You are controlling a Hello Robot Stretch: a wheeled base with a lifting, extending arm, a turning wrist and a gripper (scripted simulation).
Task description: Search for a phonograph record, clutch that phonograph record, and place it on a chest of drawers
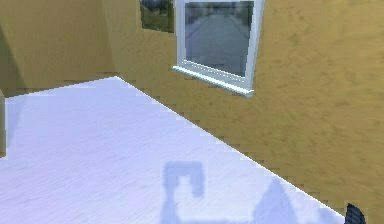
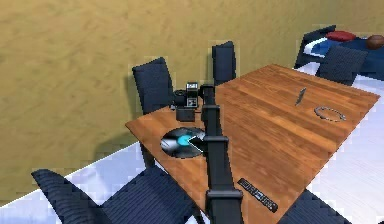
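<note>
Forward view: mustard-yellow rough-textured walls (image 1: 300, 90) meet in a corner at upper left above a pale bluish-white smooth floor (image 1: 90, 140). The right-hand wall carries a white-framed window with a projecting white sill (image 1: 215, 40), and a small dark-framed picture (image 1: 155, 14) hangs just beside it, cut off by the top edge. Arm side view: against the same yellow wall stands a reddish-brown rectangular wooden table (image 2: 285, 135), ringed by dark blue padded high-backed chairs: one chair at the far side (image 2: 155, 85), a second blue chair next to it (image 2: 223, 60), a third blue chair at the right end (image 2: 345, 65) and a near blue chair at lower left (image 2: 75, 200); light even.
</note>
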